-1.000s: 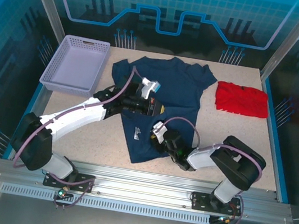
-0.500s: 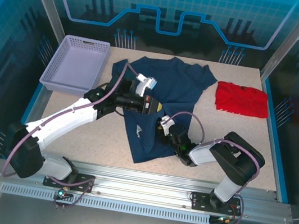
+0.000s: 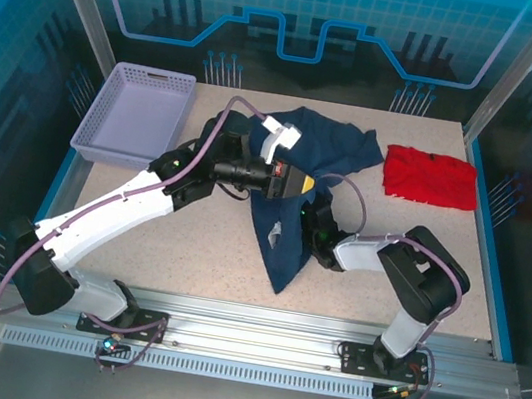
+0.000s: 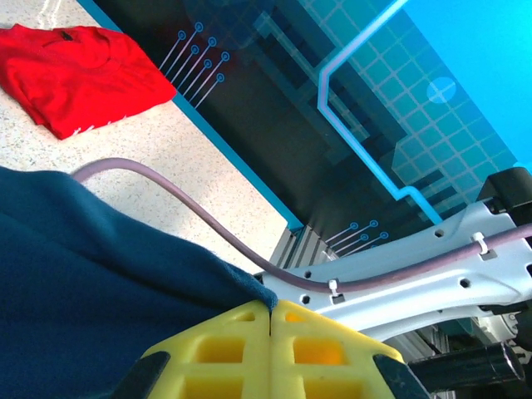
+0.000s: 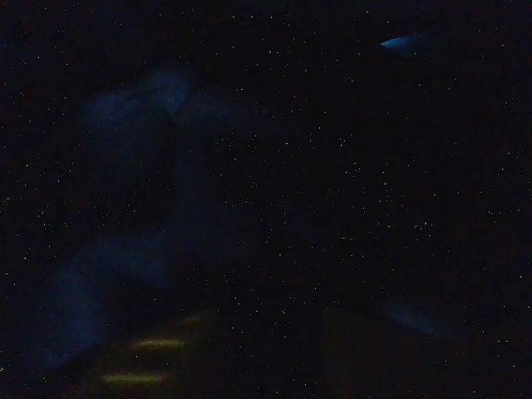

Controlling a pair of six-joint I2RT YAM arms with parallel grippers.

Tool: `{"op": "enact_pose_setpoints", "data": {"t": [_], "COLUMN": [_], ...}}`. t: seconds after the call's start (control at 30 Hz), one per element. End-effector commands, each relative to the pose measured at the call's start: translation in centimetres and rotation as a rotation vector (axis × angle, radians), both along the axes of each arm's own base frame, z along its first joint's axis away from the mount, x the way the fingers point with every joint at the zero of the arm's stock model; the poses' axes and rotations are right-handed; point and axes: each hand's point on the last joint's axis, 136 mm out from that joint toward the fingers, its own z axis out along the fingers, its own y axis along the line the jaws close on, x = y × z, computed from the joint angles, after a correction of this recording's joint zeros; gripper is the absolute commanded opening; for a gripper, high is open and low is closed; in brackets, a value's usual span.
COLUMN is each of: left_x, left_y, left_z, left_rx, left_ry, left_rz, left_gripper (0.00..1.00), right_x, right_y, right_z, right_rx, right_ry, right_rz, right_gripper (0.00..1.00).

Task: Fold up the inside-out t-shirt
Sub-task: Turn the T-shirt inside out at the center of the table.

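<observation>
- Navy cloth, soft and bunched: the inside-out t-shirt [image 3: 283, 253] lies mid-worktop [image 3: 187, 248]. It is drawn into a narrow heap, with the near end trailing to a point and the far part spread toward the back edge.
- Your left tool [image 4: 272, 314] is clamped on a fold of the shirt. In the wrist view the yellow pads [image 4: 224, 345] meet with the navy edge nipped between them.
- From above, that tool hangs over the middle of the heap with the cloth raised off the surface. I judge the lift is meant to hold the shirt open so the right arm can reach inside.
- Your right tool [image 3: 314, 217] sits low against the shirt's right side, under draped fabric. Its wrist view is nearly black, with blue cloth over the lens, so I cannot tell whether it is parted or gripping.
- Judgement: early in the task. The shirt is neither flat nor squared, and no clean fold is laid.
- The red garment [image 3: 430, 177] lies folded at far right, only just apart from the shirt. The lavender basket [image 3: 112, 149] is at far left, also apart.
- Watch the right arm's cable [image 3: 352, 198]; it loops just beside the lifted cloth and could snag.
</observation>
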Motion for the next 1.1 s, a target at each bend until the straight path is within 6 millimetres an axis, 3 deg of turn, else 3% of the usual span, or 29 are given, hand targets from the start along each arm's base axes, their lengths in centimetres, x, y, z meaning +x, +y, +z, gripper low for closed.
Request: {"op": "enact_pose_setpoints", "data": {"t": [0.0,0.17,0.33,0.5,0.77,1.07], "left_x": [-1.1,-1.8,-1.9,-2.3,-2.8,-3.3], "left_y": [-1.1,-2.6,-2.5,-2.2,-1.8,-0.2], "left_z": [2.7,4.8,7.5,9.5,11.6,16.6], "left_rx": [-0.057,-0.082,-0.116,-0.148,-0.174,-0.235], "left_ry": [-0.064,-0.100,-0.147,-0.189,-0.238,-0.346], "left_rz": [-0.068,-0.113,-0.108,-0.113,-0.121,-0.095], "left_gripper": [0.00,0.00,0.00,0.00,0.00,0.00], "right_x": [0.4,1.9,2.8,3.8,4.2,4.2], "right_y": [0.1,0.0,-0.6,-0.5,-1.2,-2.1], "right_z": [-1.4,-2.0,-2.4,-2.7,-4.6,-6.3], "right_rx": [-0.041,-0.087,-0.119,-0.167,-0.219,-0.208], "right_ry": [0.077,0.136,0.154,0.174,0.273,0.400], "right_rz": [-0.022,-0.097,-0.138,-0.139,-0.167,-0.193], "right_gripper": [0.41,0.55,0.71,0.80,0.87,0.87]}}
